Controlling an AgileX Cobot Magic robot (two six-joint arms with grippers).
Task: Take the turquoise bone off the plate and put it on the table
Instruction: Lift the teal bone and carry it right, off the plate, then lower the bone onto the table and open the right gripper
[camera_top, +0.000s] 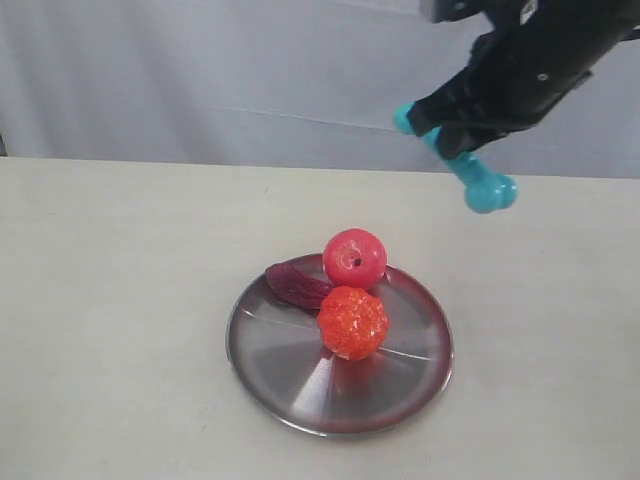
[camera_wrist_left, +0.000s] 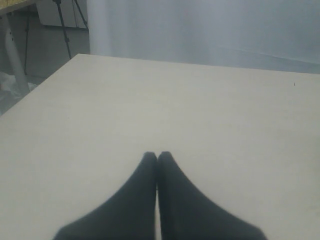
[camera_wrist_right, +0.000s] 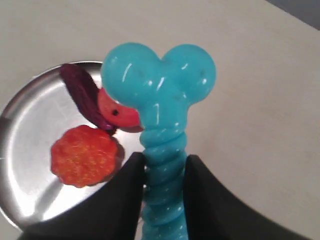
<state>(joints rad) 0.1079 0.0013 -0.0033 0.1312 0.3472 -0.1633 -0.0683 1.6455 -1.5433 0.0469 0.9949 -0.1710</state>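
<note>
The turquoise bone (camera_top: 478, 178) hangs in the air above the table (camera_top: 120, 300), up and to the right of the plate (camera_top: 290, 375). My right gripper (camera_top: 450, 128) is shut on its ribbed shaft. In the right wrist view the bone (camera_wrist_right: 162, 100) stands between the two black fingers (camera_wrist_right: 125, 195), its double-lobed end pointing away, with the plate (camera_wrist_right: 30, 130) below it to one side. My left gripper (camera_wrist_left: 157, 156) is shut with nothing in it, well above bare tabletop (camera_wrist_left: 200, 110). It does not show in the exterior view.
Three toys stay on the plate: a red ball (camera_top: 354, 258), a bumpy orange-red ball (camera_top: 352, 322) and a dark purple piece (camera_top: 296, 284). A grey curtain (camera_top: 200, 70) hangs behind the table's far edge. A table corner (camera_wrist_left: 80, 56) shows in the left wrist view.
</note>
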